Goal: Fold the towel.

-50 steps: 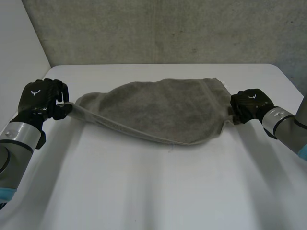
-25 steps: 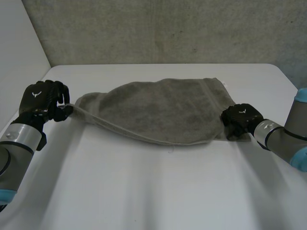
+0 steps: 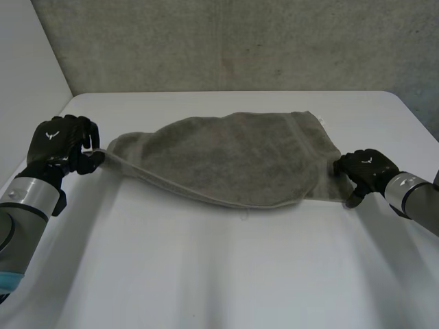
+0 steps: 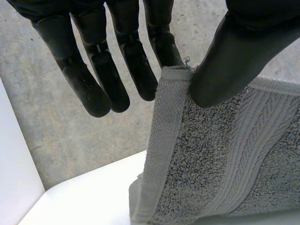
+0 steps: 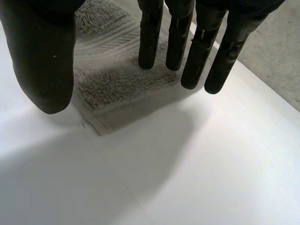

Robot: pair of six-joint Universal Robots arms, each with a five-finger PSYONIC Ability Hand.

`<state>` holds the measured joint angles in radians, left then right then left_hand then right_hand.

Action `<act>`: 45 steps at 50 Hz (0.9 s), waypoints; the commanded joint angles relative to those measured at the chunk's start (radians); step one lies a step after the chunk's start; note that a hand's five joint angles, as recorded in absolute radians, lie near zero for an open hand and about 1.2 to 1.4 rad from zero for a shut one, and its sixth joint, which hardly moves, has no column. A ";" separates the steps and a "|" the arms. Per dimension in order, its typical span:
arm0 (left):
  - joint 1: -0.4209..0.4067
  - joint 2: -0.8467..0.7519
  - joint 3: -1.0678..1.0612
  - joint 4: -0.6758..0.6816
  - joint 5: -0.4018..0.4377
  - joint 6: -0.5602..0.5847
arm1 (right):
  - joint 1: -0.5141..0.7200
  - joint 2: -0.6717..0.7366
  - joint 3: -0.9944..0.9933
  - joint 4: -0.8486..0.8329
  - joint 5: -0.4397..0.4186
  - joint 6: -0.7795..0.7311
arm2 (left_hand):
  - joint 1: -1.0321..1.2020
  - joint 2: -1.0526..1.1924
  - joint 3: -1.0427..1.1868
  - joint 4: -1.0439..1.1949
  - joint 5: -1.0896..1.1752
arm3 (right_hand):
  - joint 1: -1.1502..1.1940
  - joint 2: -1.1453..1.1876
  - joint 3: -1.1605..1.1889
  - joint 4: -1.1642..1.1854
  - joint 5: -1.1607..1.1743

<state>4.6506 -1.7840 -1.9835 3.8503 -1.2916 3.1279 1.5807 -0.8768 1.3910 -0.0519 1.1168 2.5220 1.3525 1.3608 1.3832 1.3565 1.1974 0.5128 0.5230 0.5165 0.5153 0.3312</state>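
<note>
Towel (image 3: 233, 156) is pinched at its left corner by left hand (image 3: 60, 145); right hand (image 3: 363, 170) is held spread over its right corner.

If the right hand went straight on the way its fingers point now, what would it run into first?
Most likely the towel: its corner lies flat on the table just ahead of the right hand, whose fingers are straight. Whether they already touch it is unclear.
</note>
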 commanded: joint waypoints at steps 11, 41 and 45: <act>-0.001 0.000 0.000 0.000 0.000 0.000 | 0.009 0.039 -0.006 -0.086 0.003 0.001 | 0.044 0.035 0.013 0.040 0.024 | 0.065 0.055 0.062 0.063 0.072; -0.009 -0.002 0.000 0.000 0.002 0.000 | 0.032 0.061 -0.049 -0.152 0.032 0.021 | 0.044 0.035 0.013 0.040 0.024 | 0.095 0.085 0.091 0.092 0.102; -0.009 -0.002 -0.001 0.000 0.002 0.000 | 0.032 0.062 -0.056 -0.152 0.040 0.034 | 0.044 0.035 0.013 0.040 0.024 | 0.092 0.082 0.088 0.089 0.099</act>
<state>4.6437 -1.7856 -1.9844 3.8503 -1.2906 3.1278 1.6126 -0.8159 1.3420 -0.2045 1.1509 2.5423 1.3525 1.3608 1.3832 1.3565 1.1974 0.5949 0.5819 0.5896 0.5922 0.4285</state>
